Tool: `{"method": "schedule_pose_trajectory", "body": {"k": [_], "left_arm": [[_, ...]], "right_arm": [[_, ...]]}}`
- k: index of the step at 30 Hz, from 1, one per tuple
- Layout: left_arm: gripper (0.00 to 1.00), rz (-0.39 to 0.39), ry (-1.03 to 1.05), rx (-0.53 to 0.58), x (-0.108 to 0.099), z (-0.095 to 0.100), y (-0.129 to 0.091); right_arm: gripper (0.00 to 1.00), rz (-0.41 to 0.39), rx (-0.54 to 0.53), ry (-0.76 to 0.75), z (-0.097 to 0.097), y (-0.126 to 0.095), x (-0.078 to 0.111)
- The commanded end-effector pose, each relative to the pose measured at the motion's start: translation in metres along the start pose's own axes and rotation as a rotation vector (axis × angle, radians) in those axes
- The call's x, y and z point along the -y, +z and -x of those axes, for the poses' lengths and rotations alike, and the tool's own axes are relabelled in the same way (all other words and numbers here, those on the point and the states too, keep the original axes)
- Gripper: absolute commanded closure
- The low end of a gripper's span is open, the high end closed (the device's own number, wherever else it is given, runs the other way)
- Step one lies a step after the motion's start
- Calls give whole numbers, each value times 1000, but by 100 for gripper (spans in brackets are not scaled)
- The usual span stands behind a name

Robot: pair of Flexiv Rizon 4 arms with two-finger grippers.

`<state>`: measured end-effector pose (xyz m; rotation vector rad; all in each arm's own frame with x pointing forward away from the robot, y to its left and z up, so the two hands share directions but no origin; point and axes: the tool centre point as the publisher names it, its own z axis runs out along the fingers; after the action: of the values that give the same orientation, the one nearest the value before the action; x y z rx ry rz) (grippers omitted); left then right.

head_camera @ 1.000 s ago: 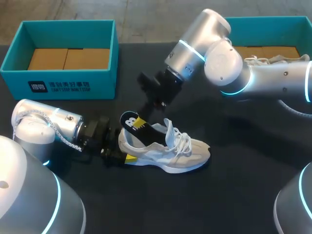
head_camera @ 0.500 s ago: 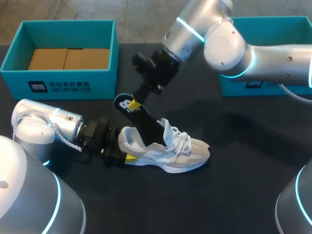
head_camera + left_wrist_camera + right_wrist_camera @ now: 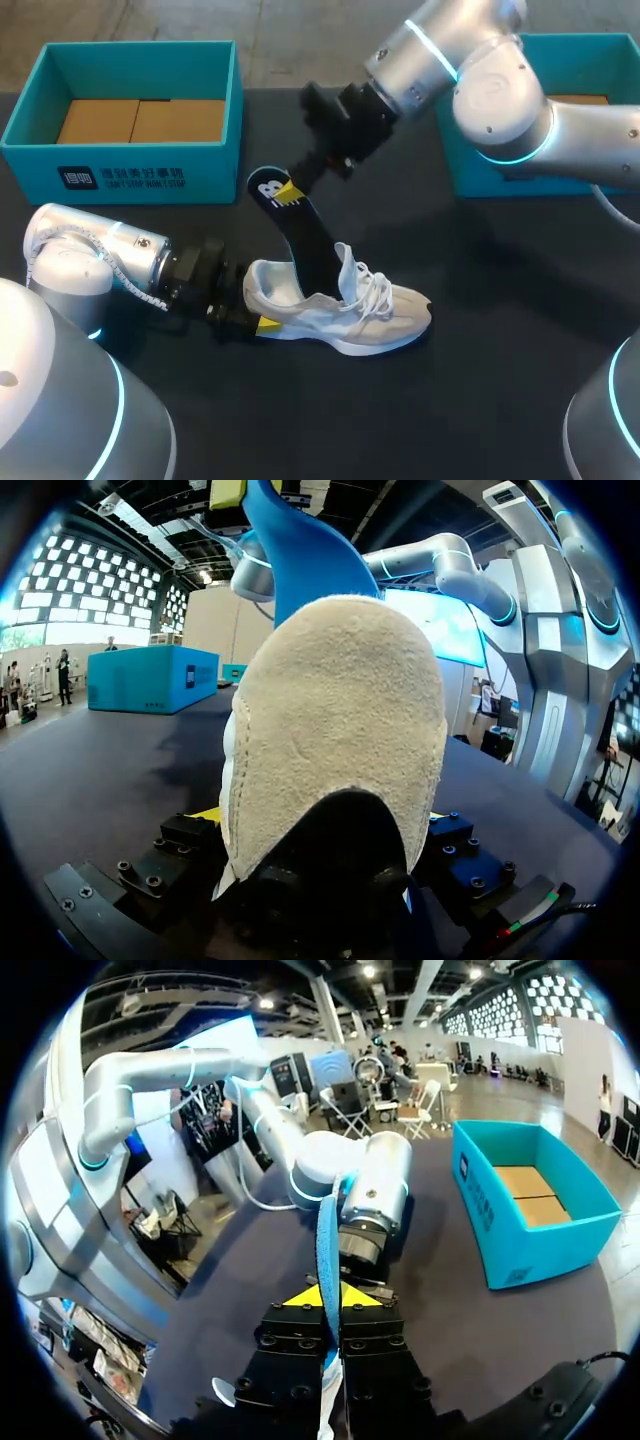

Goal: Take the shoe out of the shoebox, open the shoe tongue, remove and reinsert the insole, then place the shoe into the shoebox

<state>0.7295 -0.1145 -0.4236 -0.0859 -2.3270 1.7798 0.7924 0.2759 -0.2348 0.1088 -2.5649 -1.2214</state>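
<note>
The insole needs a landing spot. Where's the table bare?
Bare: table between the shoe and the right shoebox, and the near strip before the shoe. Crowded: the heel, with the left pincer gripping it and the right pincer holding the insole.

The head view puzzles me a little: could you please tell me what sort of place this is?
Probably a robot test bench for shoe handling: a black table with two teal shoeboxes at its far edge, and the right gripper holds an insole half out of a white sneaker.
</note>
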Motion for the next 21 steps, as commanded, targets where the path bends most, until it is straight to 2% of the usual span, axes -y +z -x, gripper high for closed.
{"method": "schedule_pose_trajectory", "body": {"k": [1,9,11,15,21], "left_arm": [[100,0,0,1,-4,1,-1],[100,0,0,1,-4,1,-1],[100,0,0,1,-4,1,-1],[100,0,0,1,-4,1,-1],[100,0,0,1,-4,1,-1]], "right_arm": [[100,0,7,0,-2,0,1],[100,0,7,0,-2,0,1],[100,55,16,45,3,-3,-4],[100,163,40,16,1,-20,-21],[100,237,51,-26,-2,-33,-47]]}}
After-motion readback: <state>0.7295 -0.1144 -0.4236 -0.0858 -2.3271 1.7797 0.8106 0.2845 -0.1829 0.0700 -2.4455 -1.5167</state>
